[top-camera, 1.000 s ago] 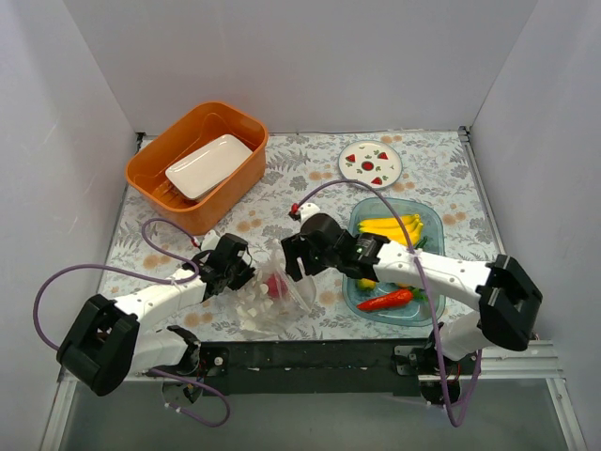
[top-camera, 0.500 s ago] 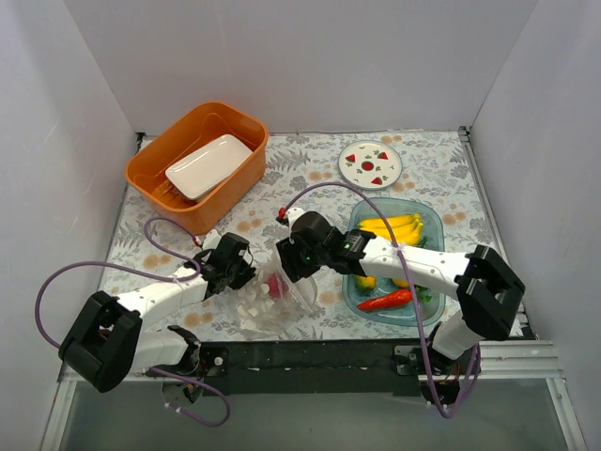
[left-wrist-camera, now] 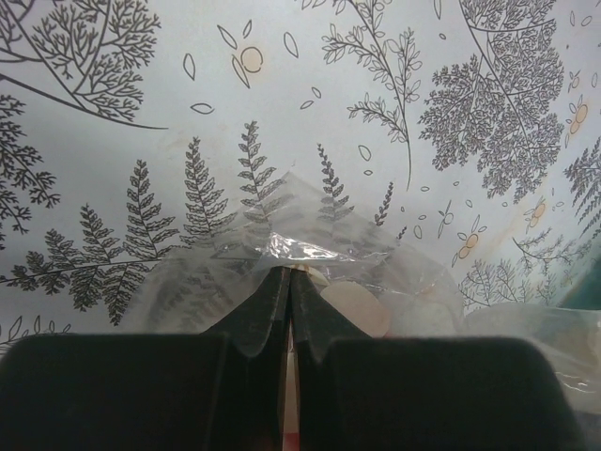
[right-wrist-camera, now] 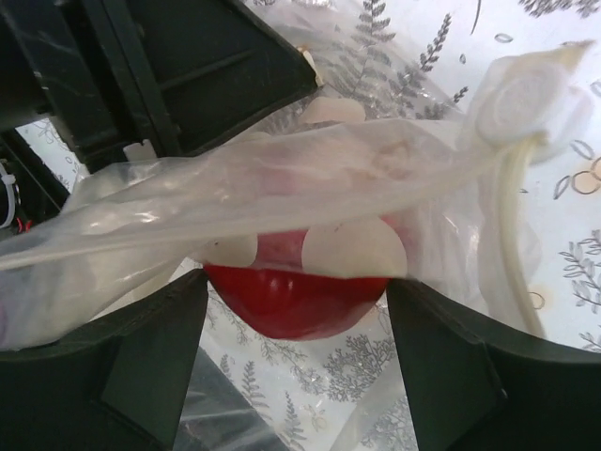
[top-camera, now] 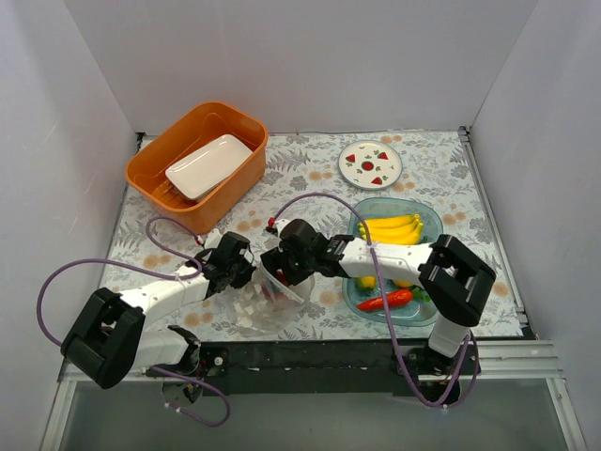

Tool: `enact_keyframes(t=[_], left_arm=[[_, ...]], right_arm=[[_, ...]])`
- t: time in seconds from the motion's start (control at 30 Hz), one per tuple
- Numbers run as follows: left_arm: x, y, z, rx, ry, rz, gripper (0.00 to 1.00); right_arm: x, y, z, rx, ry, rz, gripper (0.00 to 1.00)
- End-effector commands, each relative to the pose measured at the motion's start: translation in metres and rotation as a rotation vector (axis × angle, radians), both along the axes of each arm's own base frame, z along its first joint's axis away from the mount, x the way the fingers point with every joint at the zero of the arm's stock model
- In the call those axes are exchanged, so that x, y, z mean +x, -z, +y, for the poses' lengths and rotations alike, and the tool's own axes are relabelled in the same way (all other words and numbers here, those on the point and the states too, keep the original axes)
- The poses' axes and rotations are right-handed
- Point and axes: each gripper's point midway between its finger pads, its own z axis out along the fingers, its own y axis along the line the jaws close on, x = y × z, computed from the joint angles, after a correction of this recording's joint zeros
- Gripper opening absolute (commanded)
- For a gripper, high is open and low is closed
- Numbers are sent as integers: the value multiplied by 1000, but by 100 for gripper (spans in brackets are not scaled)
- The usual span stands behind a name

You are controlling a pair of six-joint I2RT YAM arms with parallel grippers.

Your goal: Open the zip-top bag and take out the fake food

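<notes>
The zip-top bag lies crumpled on the mat between my two grippers. My left gripper is shut on its edge; in the left wrist view the fingertips pinch clear film. My right gripper is open at the bag's mouth. In the right wrist view its fingers stand on either side of the red tomato, which lies partly under the dotted film. I cannot tell if the fingers touch it. Yellow pieces and a long red pepper lie in the blue tray.
An orange basin holding a white rectangular dish stands at the back left. A round plate printed with strawberries lies behind the blue tray. White walls enclose the mat on three sides.
My right gripper has moved left, from beside the tray into the bag's mouth, around the tomato. My left gripper has kept its hold on the bag's edge.
</notes>
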Motion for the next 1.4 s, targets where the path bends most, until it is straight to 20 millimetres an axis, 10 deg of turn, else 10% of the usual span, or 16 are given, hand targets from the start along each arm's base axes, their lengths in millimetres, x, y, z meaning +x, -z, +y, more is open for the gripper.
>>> enact_keyframes(t=[0.0, 0.23, 0.47, 0.93, 1.37], left_arm=[[3, -1, -7, -22, 16, -9, 0], [4, 0, -9, -31, 21, -13, 0], [15, -9, 6, 68, 6, -62, 0], [52, -33, 20, 219, -15, -151, 0], [78, -52, 15, 260, -9, -195, 0]], right_arm=[[-2, 9, 12, -4, 8, 19, 84], [-2, 11, 15, -6, 40, 20, 81], [18, -33, -7, 12, 127, -136, 27], [31, -90, -60, -47, 244, -281, 23], [37, -120, -162, -118, 517, -332, 23]])
